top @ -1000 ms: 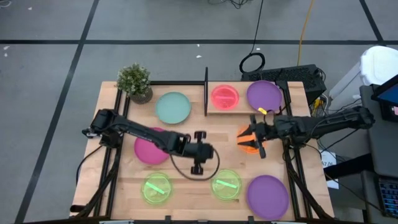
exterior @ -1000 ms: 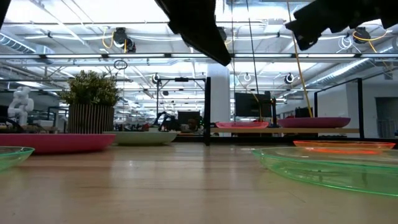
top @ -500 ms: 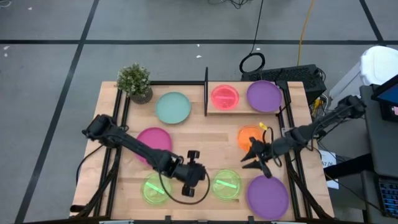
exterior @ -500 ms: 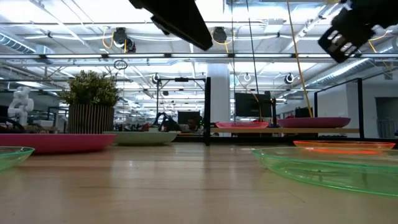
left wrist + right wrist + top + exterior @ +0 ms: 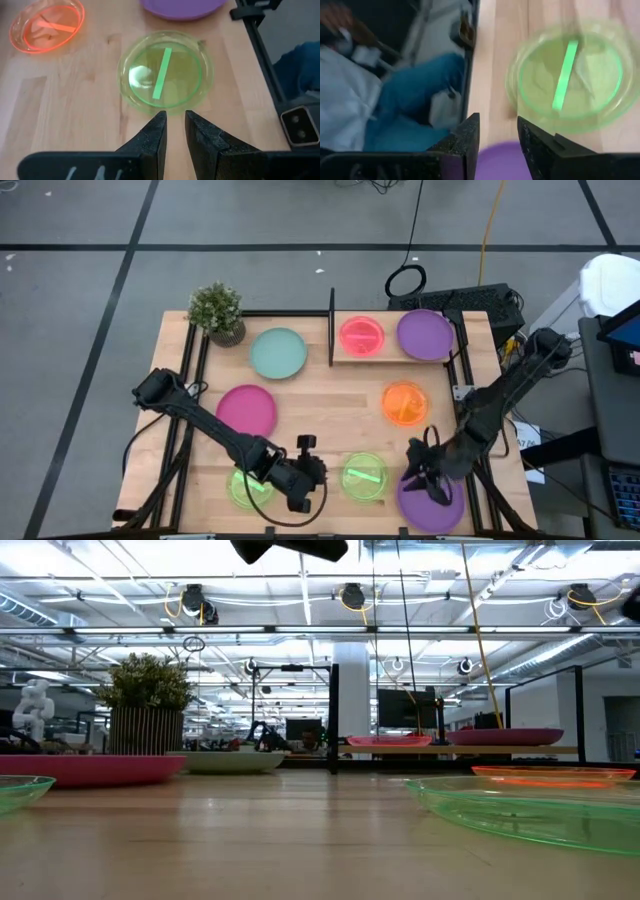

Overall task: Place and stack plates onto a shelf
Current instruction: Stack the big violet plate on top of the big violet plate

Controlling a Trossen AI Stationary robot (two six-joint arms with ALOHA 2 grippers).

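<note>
From above, the small light-wood shelf (image 5: 392, 356) with its thin black upright panel holds a translucent pink plate (image 5: 361, 335) and a flat purple plate (image 5: 424, 333) side by side, while six dishes lie on the wooden tabletop (image 5: 330, 405): a pale teal plate (image 5: 277, 352), a magenta plate (image 5: 247, 411), a translucent orange plate (image 5: 404, 403), and along the near edge two translucent green plates (image 5: 250, 483) (image 5: 364, 476) and a second purple plate (image 5: 432, 502). The left gripper (image 5: 303, 483) hovers between the two green dishes; the right gripper (image 5: 422, 477) hangs over the inner rim of the near purple plate, beside the right-hand green one. At table height, that green dish (image 5: 530, 815) fills the foreground with the shelf far behind; only dark parts of the arms show at the top edge. The left wrist camera shows its two fingers (image 5: 155, 137) narrowly parted, holding nothing, pointing straight at the green plate (image 5: 164, 72) just ahead. The right wrist camera shows its fingers (image 5: 470, 137) apart and empty above the purple rim (image 5: 500, 157), the green dish (image 5: 570, 75) beyond. Both grippers flank this green plate; the right seems better placed for the purple one beneath it.
</note>
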